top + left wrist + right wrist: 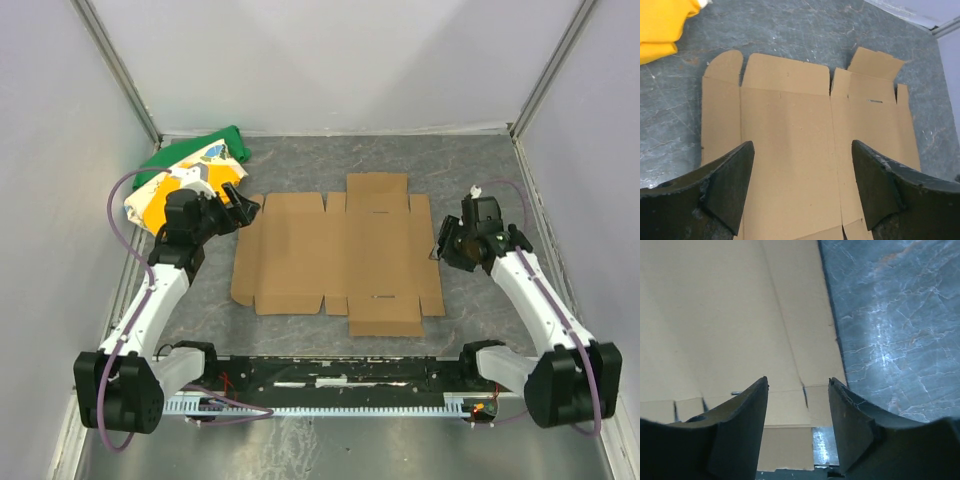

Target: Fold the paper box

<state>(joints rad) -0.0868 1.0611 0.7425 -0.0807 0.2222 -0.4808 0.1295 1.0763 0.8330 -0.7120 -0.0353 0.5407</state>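
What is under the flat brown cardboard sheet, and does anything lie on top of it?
The cardboard sheet lies flat on the grey table. Nothing lies on it. Anything thin beneath it would be hidden.

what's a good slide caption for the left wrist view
Open left claw poised above the unfolded paper box lying on the grey table.

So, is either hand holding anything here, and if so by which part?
Nothing is held. The left hand and the right hand are both open, and the paper box lies flat and ungripped.
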